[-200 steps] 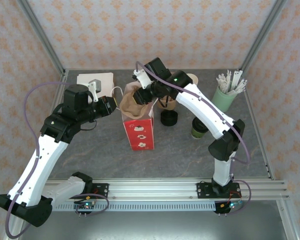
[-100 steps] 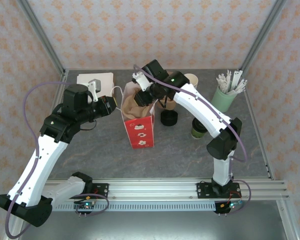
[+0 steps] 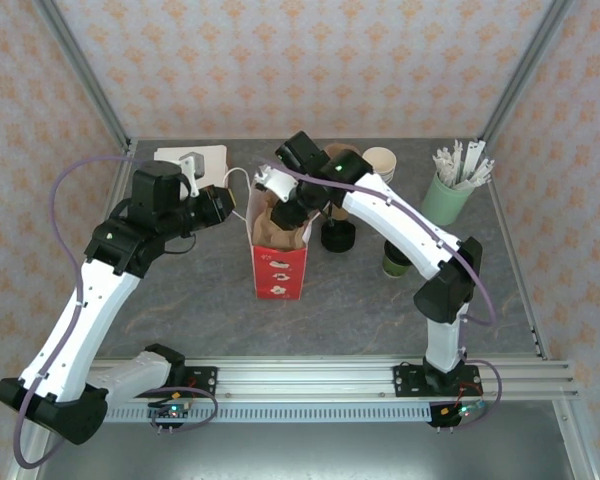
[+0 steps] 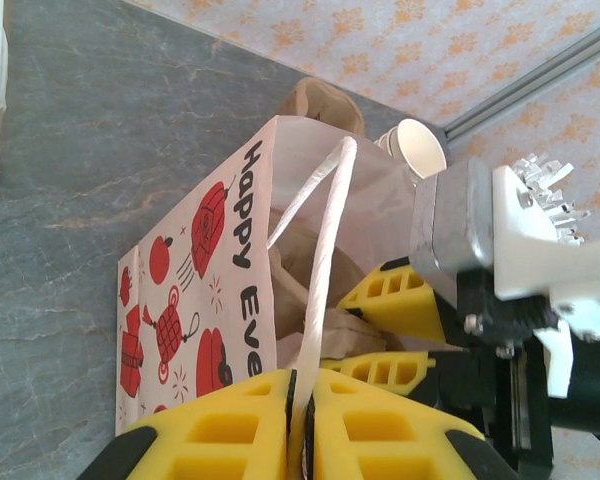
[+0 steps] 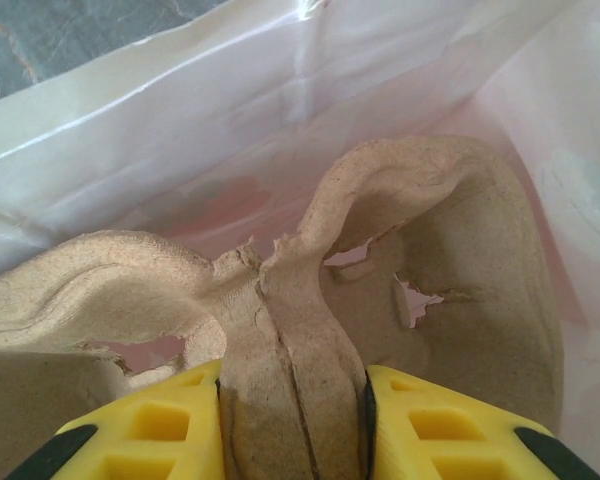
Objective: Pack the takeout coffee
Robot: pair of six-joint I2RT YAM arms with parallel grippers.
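Peach, orange-patterned wallpaper (image 3: 280, 60) is enclosing the space beyond the right gripper (image 5: 292, 420); a grey marbled tabletop (image 3: 180, 290) is lying beneath it, aluminium posts (image 3: 82, 70) rising behind.

the mouth of the red-and-white paper bag (image 3: 280, 265) is plugged by the brown moulded-pulp cup tray (image 5: 400, 250) in my right gripper (image 5: 292, 420); my left gripper (image 4: 302, 410), pinching the white cord handle (image 4: 325, 250), bars its left. the grey table (image 3: 180, 300) on its near side is free.

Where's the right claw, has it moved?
Yes. The right gripper, holding a cardboard tray, moved down and slightly nearer, into the bag.
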